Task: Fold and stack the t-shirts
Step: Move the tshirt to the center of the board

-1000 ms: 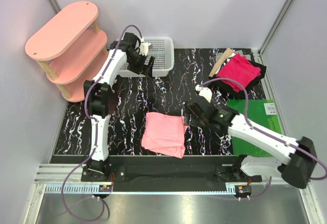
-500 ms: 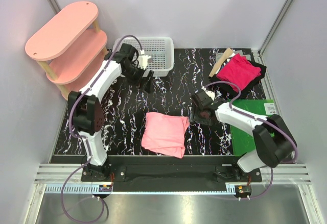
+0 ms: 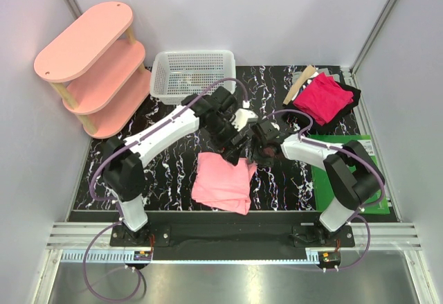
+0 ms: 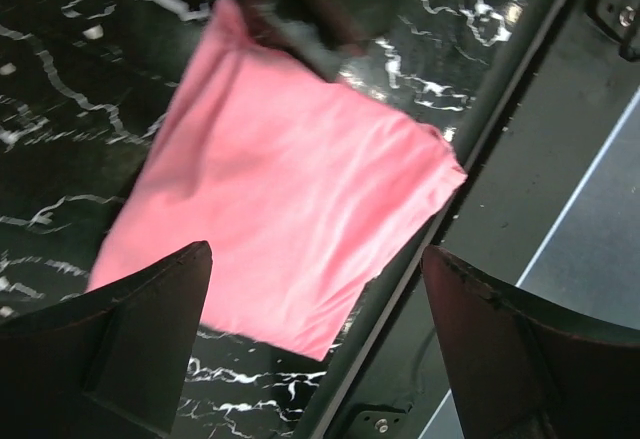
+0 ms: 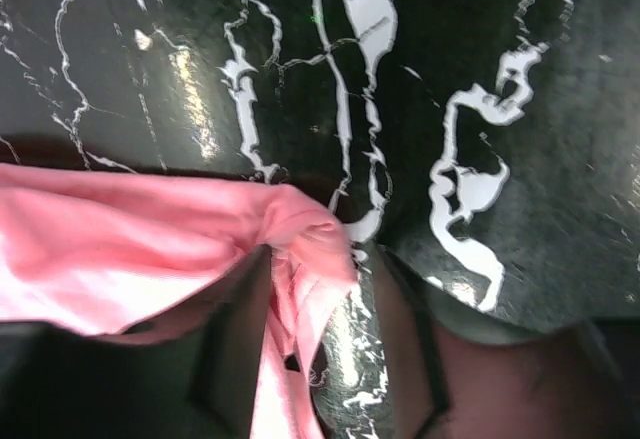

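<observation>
The salmon-pink t-shirt (image 3: 221, 183) lies folded flat at the front centre of the table. It also shows in the left wrist view (image 4: 290, 199). My left gripper (image 3: 232, 153) hovers over its far edge, open wide and empty (image 4: 320, 359). My right gripper (image 3: 259, 153) is at the shirt's far right corner. In the right wrist view the bunched corner (image 5: 305, 234) sits between its open fingers (image 5: 330, 359), with bare table beside the cloth. The magenta-red t-shirt (image 3: 322, 97) lies at the back right on a dark cloth.
A white mesh basket (image 3: 194, 75) stands at the back centre-left. A pale-pink oval shelf unit (image 3: 93, 58) stands at the far left. A green mat (image 3: 349, 162) lies at the right under the right arm. The two arms nearly meet over the table's middle.
My left arm has swung from the basket to the centre, over the salmon shirt's far edge. My right gripper has moved down onto the shirt's far right corner.
</observation>
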`<action>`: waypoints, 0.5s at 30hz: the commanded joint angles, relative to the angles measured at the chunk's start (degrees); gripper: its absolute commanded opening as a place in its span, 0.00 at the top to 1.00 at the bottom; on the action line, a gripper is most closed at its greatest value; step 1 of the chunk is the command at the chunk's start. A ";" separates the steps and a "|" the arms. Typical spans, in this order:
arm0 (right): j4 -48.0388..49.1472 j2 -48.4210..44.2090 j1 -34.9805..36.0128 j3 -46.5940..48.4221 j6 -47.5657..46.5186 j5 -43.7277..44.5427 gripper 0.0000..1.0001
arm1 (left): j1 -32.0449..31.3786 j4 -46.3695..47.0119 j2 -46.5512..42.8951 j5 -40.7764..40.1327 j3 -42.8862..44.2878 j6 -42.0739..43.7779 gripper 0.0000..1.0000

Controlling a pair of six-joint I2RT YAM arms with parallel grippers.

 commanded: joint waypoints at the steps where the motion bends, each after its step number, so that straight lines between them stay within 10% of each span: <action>1: 2.71 2.60 -0.07 1.28 0.25 -1.71 0.55 | -3.78 0.73 -1.19 0.60 -0.62 -0.70 0.10; 15: 2.62 1.82 -3.14 3.48 -1.16 -4.88 1.00 | -12.23 2.40 10.31 -2.21 0.16 -10.35 0.07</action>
